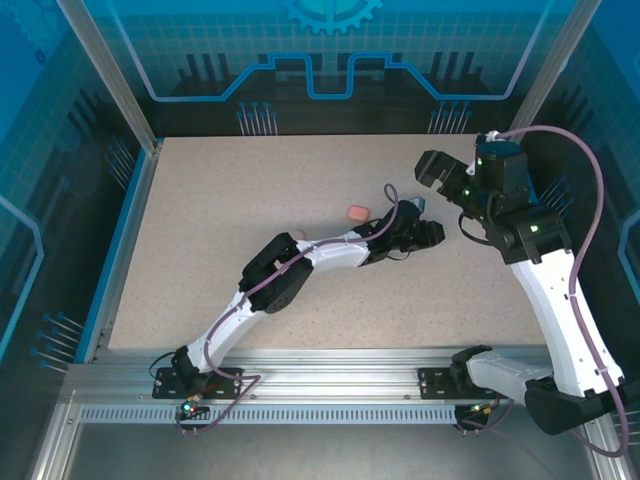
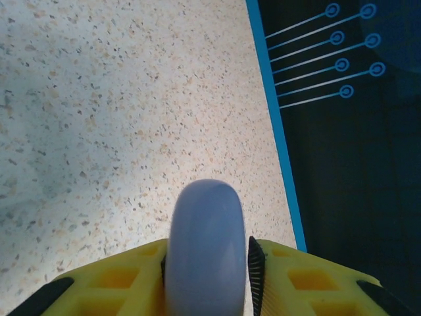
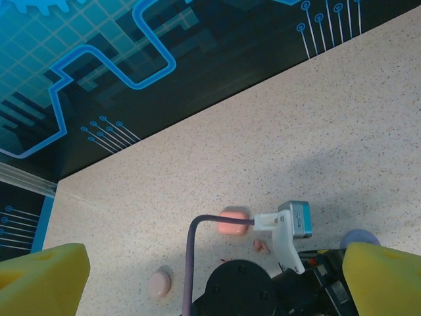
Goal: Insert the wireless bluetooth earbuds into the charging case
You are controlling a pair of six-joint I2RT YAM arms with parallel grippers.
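**Lavender case between the left jaws**

The left gripper (image 2: 207, 263) is flanking a rounded pale-lavender plastic charging case (image 2: 204, 217), jaws narrow; whether they are pressing it I cannot tell. The right gripper (image 3: 216, 257) is hanging wide, holding nothing. A tiny coral-pink stemmed earbud (image 3: 261, 246) is lying on the speckled beige table (image 3: 342, 131), just beside a coral rounded case (image 3: 232, 222).
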